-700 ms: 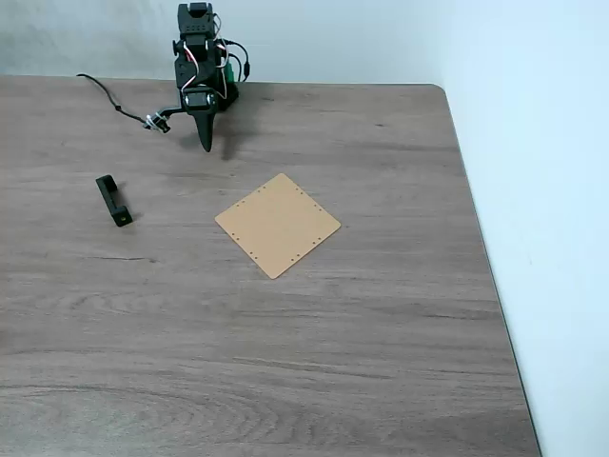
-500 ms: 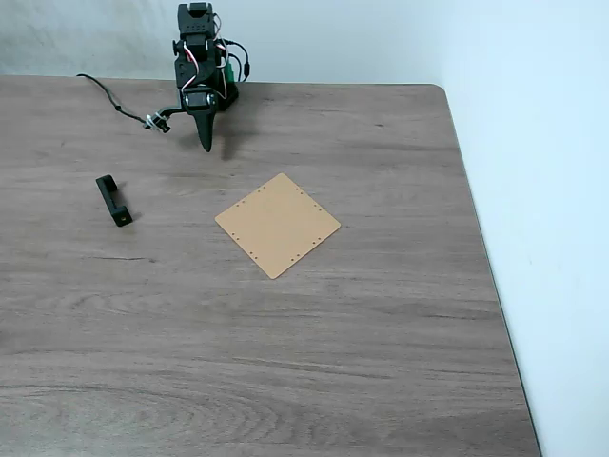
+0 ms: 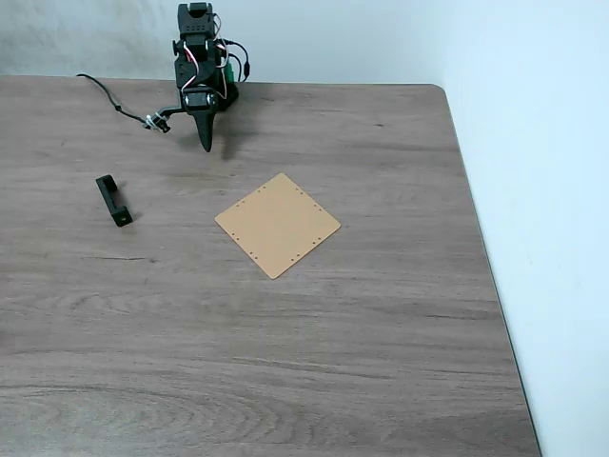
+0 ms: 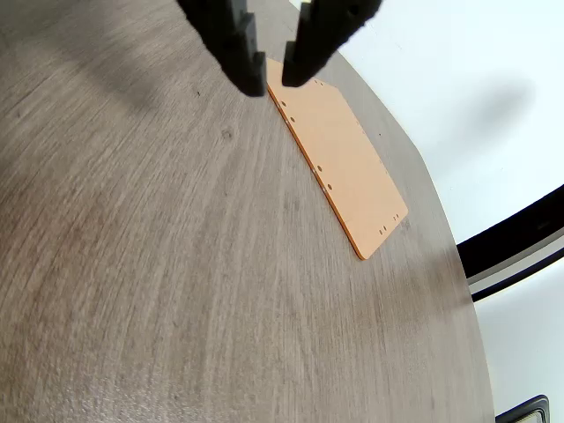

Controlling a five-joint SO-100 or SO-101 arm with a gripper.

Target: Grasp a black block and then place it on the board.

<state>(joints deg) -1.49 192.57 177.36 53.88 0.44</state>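
1. Wood-grain tabletop [image 3: 314, 362], grey-brown, spreading beneath and well beyond the gripper on every side but the far one in the fixed view.
2. Pale wall [image 3: 533, 190], off to the right of the gripper in the fixed view, past the table edge.
3. Board [image 3: 277, 225], flat and tan, turned corner-on, below and right of the gripper in the fixed view; in the wrist view [image 4: 339, 159] just beyond the fingertips, apart from them.
4. Gripper [image 3: 206, 145], pointed downward at the far table edge; in the wrist view [image 4: 273, 79] slightly parted, a narrow gap between the tips, nothing held.
5. Black block [image 3: 113, 201], flat on the table, below and well left of the gripper, well apart from the board.
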